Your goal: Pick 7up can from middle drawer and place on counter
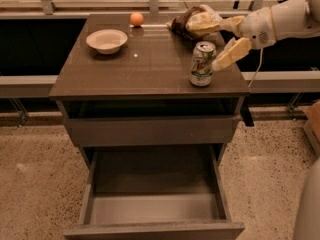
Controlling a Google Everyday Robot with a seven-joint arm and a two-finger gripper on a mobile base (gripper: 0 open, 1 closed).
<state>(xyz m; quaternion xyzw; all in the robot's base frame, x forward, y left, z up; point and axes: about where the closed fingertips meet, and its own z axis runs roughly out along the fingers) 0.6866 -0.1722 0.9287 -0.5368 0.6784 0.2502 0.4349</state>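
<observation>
On the right front part of the table (150, 69), a glossy dark brown slab topping the drawer cabinet, the 7up can (202, 64) stands upright, close to the right edge and near the front edge. The gripper (217, 38), at the end of a white arm (280, 19) entering from the upper right, is held over the table's right side with its two pale yellow fingers spread apart, clasping nothing. The lower finger (231, 53) slants down toward the can's upper right side, its tip just beside the can; contact cannot be made out. The upper finger (204, 21) lies in front of a dark brown bag (181, 23) at the table's rear. A white bowl (106, 40) sits at rear left and an orange ball (136, 19) at the back edge, both well apart from the can. Below, the middle drawer (155, 209) is pulled out toward the camera, its grey floor showing.
</observation>
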